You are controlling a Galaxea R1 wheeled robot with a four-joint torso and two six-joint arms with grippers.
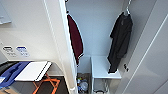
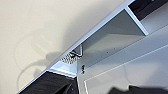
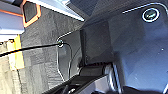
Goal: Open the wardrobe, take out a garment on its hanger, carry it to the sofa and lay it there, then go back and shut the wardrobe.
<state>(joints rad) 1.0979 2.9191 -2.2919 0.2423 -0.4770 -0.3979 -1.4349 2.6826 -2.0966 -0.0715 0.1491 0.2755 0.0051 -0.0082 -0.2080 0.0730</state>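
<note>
The black shirt (image 1: 120, 41) hangs inside the open wardrobe (image 1: 100, 30), on the right side of its compartment, close to the right inner wall. Its white hanger (image 1: 127, 10) shows at the collar, the hook reaching up toward the top edge of the head view. The shirt's lower hem falls in front of a white shelf (image 1: 101, 67) set low in the compartment. No fingers can be made out near the shirt or touching it, so how it lies relative to either gripper cannot be told; both grippers are open.

On the left side of the same compartment a dark red garment (image 1: 75, 40) hangs against the left door's edge, well apart from the shirt. The right door (image 1: 150, 65) stands swung open at the right. Under the shelf and beside it are small items too blurred to name.

Left of the wardrobe stands a white-topped table (image 1: 32, 71) with orange legs (image 1: 47, 85), with something blue (image 1: 12, 72) beside it on dark floor.
</note>
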